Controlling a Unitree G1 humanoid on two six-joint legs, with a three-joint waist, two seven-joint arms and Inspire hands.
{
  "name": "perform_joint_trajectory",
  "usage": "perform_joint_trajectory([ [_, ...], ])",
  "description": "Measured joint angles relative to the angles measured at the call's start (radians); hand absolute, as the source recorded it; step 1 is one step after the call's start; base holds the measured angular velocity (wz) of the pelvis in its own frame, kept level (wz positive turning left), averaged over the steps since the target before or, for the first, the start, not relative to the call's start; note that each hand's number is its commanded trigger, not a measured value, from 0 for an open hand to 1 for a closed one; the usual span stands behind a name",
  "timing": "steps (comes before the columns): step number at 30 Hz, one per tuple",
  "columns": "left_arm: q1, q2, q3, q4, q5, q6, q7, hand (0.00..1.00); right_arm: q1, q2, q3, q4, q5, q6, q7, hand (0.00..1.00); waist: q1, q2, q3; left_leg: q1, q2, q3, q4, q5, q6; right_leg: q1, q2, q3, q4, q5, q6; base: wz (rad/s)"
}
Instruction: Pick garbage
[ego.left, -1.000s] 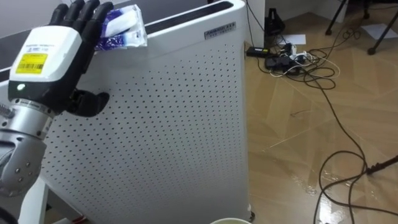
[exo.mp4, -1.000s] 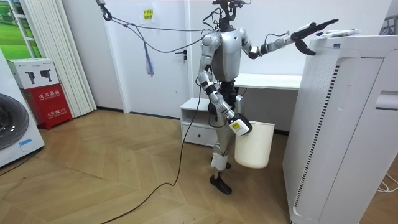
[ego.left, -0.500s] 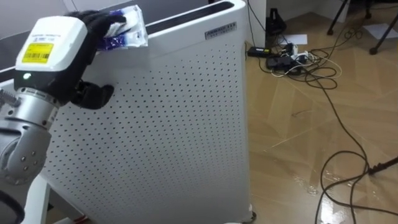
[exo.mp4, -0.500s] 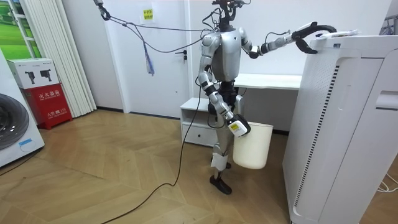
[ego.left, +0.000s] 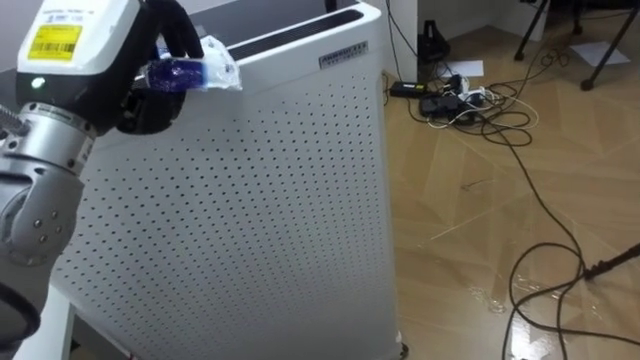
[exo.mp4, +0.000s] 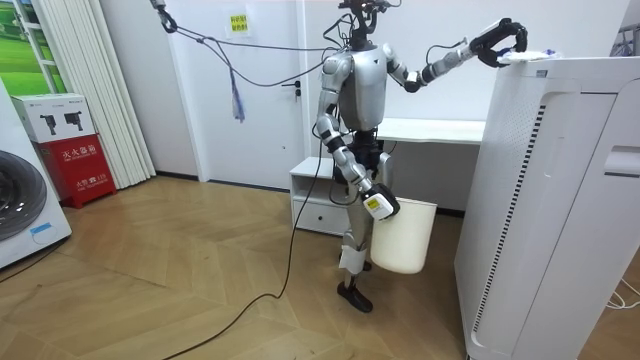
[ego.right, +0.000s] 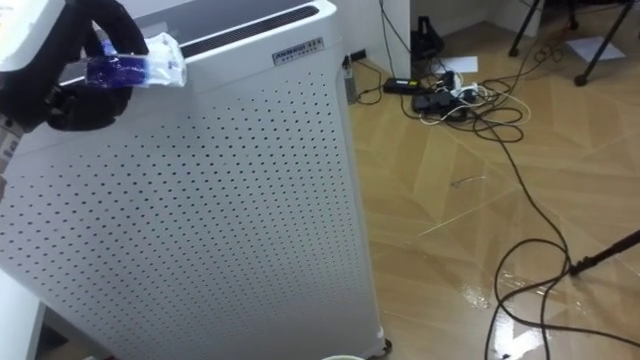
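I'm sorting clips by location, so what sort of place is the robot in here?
Probably a home-style test room: a washing machine by the wall, a tall white perforated appliance, wood floor strewn with cables. The left hand grips a wrapper at the appliance's top.

My left hand has a smooth, glossy white plastic shell over matt black fingers, with dull grey metal at the wrist. The crinkled clear-and-blue plastic wrapper I pinch looks shiny. The tall white perforated cabinet is matt, and the pale wooden floor is polished and reflective.
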Motion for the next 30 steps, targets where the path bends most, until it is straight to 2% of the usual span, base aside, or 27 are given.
perform_joint_trajectory([
  [7, -0.001, 0.0, 0.0, -0.002, 0.0, 0.0, -0.015, 1.0, 0.0, -0.003, 0.0, -0.002, 0.0, 0.006, 0.013, 1.0, 0.0, -0.006, 0.0021, -0.001, -0.003, -0.003, 0.0, 0.0, 0.0, 0.0, -0.001, -0.001, -0.001, 0.0, 0.003, 0.0],
  [13, -0.001, 0.0, -0.001, -0.001, -0.004, -0.004, -0.015, 1.0, -0.003, -0.003, 0.0, -0.003, 0.006, 0.006, 0.019, 1.0, 0.001, -0.007, -0.0004, 0.0, -0.003, 0.0, 0.0, 0.0, 0.0, -0.001, -0.001, 0.0, 0.001, 0.0, 0.003, 0.0],
  [16, -0.001, 0.0, -0.001, -0.007, -0.045, -0.004, -0.015, 1.0, -0.003, -0.004, 0.005, -0.006, 0.008, 0.006, 0.013, 1.0, 0.002, -0.009, -0.0021, -0.003, -0.003, -0.002, 0.001, 0.0, 0.0, -0.002, -0.001, 0.0, 0.0, 0.0, 0.003, 0.01],
  [20, 0.003, -0.002, -0.002, -0.039, -0.184, -0.005, -0.037, 1.0, -0.004, -0.005, 0.007, -0.007, 0.006, 0.006, 0.012, 1.0, 0.004, -0.012, -0.004, -0.003, -0.001, -0.006, 0.001, 0.0, 0.0, 0.003, -0.005, -0.014, -0.005, 0.0, 0.003, 0.06],
  [24, 0.037, -0.036, 0.007, -0.141, -0.399, -0.017, -0.069, 1.0, -0.004, 0.0, 0.008, -0.007, 0.011, 0.006, 0.01, 1.0, 0.019, -0.013, -0.0054, -0.002, 0.001, -0.007, 0.0, 0.0, 0.0, 0.002, -0.002, -0.014, -0.009, 0.001, 0.003, 0.02],
  [26, 0.052, -0.056, 0.006, -0.18, -0.479, -0.039, -0.088, 1.0, -0.004, 0.0, 0.009, -0.007, 0.017, 0.006, 0.009, 1.0, 0.029, -0.014, -0.0056, -0.003, 0.002, -0.006, 0.0, 0.0, 0.0, -0.001, -0.001, -0.014, -0.009, 0.001, 0.003, -0.03],
  [28, 0.084, -0.071, 0.006, -0.234, -0.527, -0.046, -0.104, 1.0, -0.003, 0.004, 0.008, -0.008, 0.017, 0.006, 0.007, 1.0, 0.033, -0.017, -0.0071, -0.006, 0.003, -0.005, 0.0, 0.0, 0.0, -0.004, 0.0, -0.015, -0.008, 0.0, 0.001, 0.0],
  [30, 0.108, -0.096, 0.006, -0.292, -0.594, -0.057, -0.132, 1.0, -0.003, 0.009, 0.009, -0.008, 0.017, 0.006, 0.006, 1.0, 0.038, -0.025, -0.0109, -0.012, 0.004, -0.008, 0.001, 0.0, 0.0, -0.011, 0.0, -0.015, -0.005, -0.001, 0.001, 0.0],
])
